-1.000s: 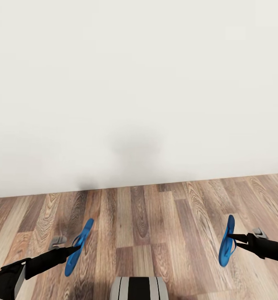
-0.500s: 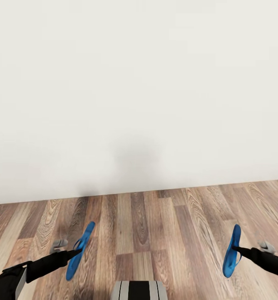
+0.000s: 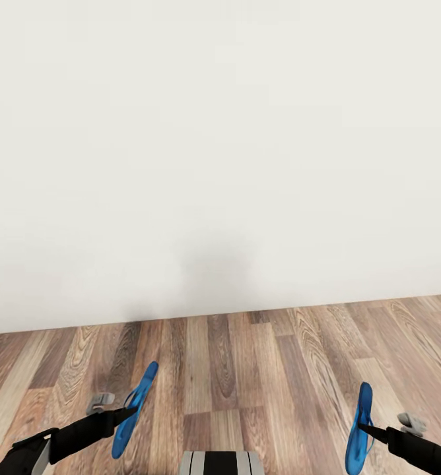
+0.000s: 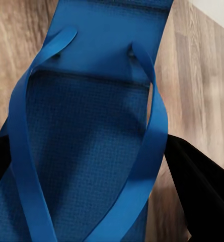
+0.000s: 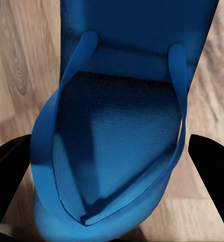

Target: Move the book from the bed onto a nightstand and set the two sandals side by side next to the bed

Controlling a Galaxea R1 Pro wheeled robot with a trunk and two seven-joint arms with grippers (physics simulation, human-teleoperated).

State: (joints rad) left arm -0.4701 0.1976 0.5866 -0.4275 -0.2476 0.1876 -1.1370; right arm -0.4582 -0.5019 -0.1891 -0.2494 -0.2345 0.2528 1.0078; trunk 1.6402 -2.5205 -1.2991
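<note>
I face a plain white wall with wood plank floor below it. My left gripper (image 3: 127,415) is shut on a bright blue sandal (image 3: 135,409), which hangs on edge above the floor at the lower left. At the lower right my right gripper (image 3: 368,431) is shut on the other blue sandal (image 3: 359,429), also on edge. Close up, the left wrist view has the first sandal's sole and thong straps (image 4: 91,151) between black fingers (image 4: 202,191). The right wrist view has the second sandal (image 5: 122,136) between black fingers (image 5: 212,161). The book, the bed and the nightstand are out of view.
The white wall (image 3: 220,152) stands close ahead and meets the plank floor (image 3: 247,369) along a line across the lower third of the head view. My grey base (image 3: 222,463) pokes in at the bottom centre.
The wall's foot has slid lower in the head view, so the camera has moved. Both sandals sit lower in the picture, and the right one has shifted slightly leftward since half a second ago.
</note>
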